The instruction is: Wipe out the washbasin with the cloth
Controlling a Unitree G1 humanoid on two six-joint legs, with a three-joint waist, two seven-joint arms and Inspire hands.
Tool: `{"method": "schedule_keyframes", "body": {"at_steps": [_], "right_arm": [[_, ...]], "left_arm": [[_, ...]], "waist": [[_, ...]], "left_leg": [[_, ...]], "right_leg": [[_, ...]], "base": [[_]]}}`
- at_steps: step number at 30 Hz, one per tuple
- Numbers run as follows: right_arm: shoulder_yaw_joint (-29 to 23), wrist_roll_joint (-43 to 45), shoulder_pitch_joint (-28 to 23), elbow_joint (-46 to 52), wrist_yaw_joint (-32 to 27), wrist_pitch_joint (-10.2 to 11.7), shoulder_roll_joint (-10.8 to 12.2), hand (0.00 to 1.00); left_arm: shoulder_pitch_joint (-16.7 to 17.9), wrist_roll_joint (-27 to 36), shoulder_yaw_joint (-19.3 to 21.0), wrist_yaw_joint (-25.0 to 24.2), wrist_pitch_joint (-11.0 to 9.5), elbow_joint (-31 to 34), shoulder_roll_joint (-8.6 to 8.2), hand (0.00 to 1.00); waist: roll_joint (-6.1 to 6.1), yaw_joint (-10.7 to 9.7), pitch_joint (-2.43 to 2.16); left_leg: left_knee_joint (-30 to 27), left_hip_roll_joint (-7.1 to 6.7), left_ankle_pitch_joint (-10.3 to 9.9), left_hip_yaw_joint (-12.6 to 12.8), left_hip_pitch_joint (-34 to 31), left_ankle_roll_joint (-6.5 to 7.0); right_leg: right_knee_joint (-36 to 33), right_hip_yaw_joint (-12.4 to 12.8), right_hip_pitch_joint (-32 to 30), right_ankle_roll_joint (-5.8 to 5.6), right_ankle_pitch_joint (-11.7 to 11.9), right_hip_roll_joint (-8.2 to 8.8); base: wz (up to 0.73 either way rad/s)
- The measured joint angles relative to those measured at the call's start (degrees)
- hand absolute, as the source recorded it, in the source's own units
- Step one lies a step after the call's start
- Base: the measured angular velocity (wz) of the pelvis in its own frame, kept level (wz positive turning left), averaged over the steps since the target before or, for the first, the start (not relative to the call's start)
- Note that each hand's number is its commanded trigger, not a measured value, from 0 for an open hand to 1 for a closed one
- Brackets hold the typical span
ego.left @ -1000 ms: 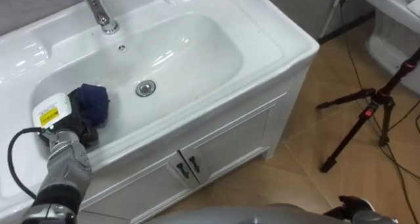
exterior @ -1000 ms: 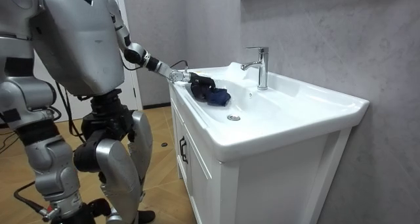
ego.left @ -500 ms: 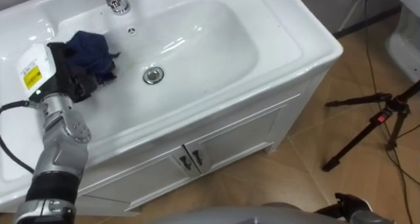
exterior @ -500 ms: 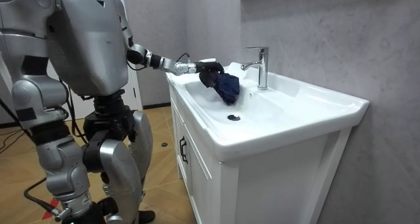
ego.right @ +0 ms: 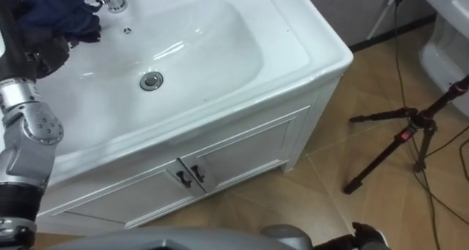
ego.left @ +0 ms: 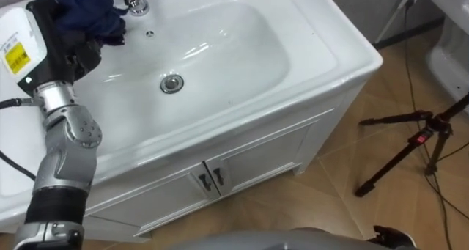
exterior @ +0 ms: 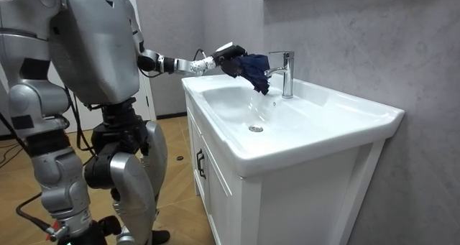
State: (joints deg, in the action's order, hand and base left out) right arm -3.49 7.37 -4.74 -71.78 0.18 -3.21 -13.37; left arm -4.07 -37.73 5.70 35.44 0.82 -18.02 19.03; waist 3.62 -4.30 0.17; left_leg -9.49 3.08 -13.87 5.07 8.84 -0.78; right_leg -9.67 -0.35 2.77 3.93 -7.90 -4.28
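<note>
Dark blue cloth [ego.left: 88, 12] was grasped by the left hand [ego.left: 64, 50] at the frame's upper left, hanging above the white basin [ego.left: 333, 56], just beside the tap [exterior: 287, 76].

One basin [ego.left: 242, 37], one tap [exterior: 287, 72], one drain [ego.left: 171, 83], one cloth [ego.left: 88, 8], two cabinet doors [ego.left: 271, 158], two door handles [ego.left: 201, 182], one tripod [ego.left: 410, 144]

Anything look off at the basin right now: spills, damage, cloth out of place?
One thing: the left robot hand holds the dark blue cloth in the air beside the tap, clear of the basin, so it wipes nothing. No spill or damage shows; the cabinet doors are shut.
</note>
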Motion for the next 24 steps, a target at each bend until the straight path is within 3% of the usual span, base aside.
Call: {"method": "schedule_keyframes", "body": {"at_steps": [5, 11, 19, 24], "right_arm": [[0.0, 0.1, -1.2, 0.6, 0.5, -0.1, -0.2, 0.00], [0.0, 0.1, -2.7, 0.8, 0.6, -0.6, -0.2, 0.00], [-2.7, 1.8, -3.3, 0.5, 1.8, -0.7, -0.5, 0.00], [-2.8, 2.3, -3.8, 0.6, 2.0, -1.7, -0.4, 0.00]], "left_arm": [[0.2, -0.1, 1.0, 0.0, 0.1, -1.6, 0.05, 1.00], [3.2, 0.6, 2.9, -0.3, 0.5, -1.7, 0.13, 1.00], [6.2, 2.2, 13.4, 0.7, 0.7, -1.7, 2.48, 1.00], [6.5, 2.0, 15.1, 2.3, 0.7, -1.7, 2.47, 1.00]], "waist": [[0.92, 1.0, -0.60], [1.34, 2.7, -0.58], [2.04, 3.2, -0.40], [2.49, 4.7, -0.64]], "left_leg": [[0.1, 0.01, 0.0, 0.0, 0.1, 0.00], [0.1, -0.01, 0.0, -0.4, 0.9, 0.00], [0.0, -0.36, 0.0, -1.2, 0.5, 0.02], [0.0, -0.83, 0.2, -2.0, 0.6, 0.30]], "right_leg": [[-0.2, 0.2, 0.1, 0.01, 0.0, -0.03], [0.1, 0.2, 0.6, 0.05, 0.0, -0.05], [-0.2, -0.8, 0.2, -0.20, -0.2, 0.42], [-0.8, -1.4, 0.2, -0.46, -0.4, 0.91]], "base": [[-0.05], [0.00], [0.05], [0.06]]}}
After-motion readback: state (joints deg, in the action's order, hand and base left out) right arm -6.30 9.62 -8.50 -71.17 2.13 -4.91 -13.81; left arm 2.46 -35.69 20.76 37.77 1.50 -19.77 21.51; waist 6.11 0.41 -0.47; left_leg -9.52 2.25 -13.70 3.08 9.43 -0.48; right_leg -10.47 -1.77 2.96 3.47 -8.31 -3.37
